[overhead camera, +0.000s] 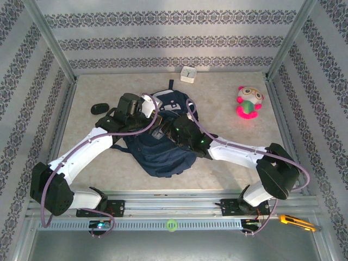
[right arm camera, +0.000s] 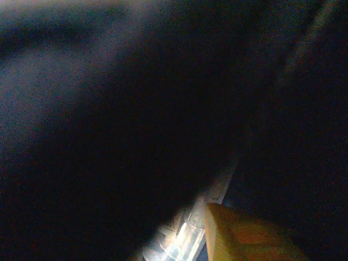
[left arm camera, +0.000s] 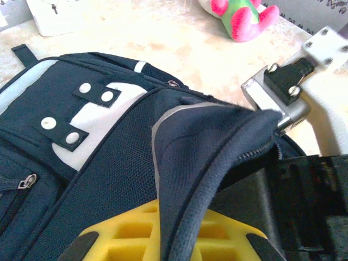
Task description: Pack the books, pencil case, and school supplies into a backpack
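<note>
The backpack [overhead camera: 163, 157] lay mid-worktop, its top toward the far edge. The left gripper [left arm camera: 163, 239] was clamped on the zip edge of its flap, lifting the mouth. The right gripper [overhead camera: 166, 130] reached under that flap, probably inside the bag (its own view was too dark to tell whether its jaws stood apart or together). Done well, the left would hold the flap high and taut while the right released deep, then backed out clear of the zip. Counted: one backpack, one plush toy [overhead camera: 248, 102] near the far right corner, one black oval object [overhead camera: 99, 109] toward the left edge, one pale box [overhead camera: 188, 74] at the far edge.
</note>
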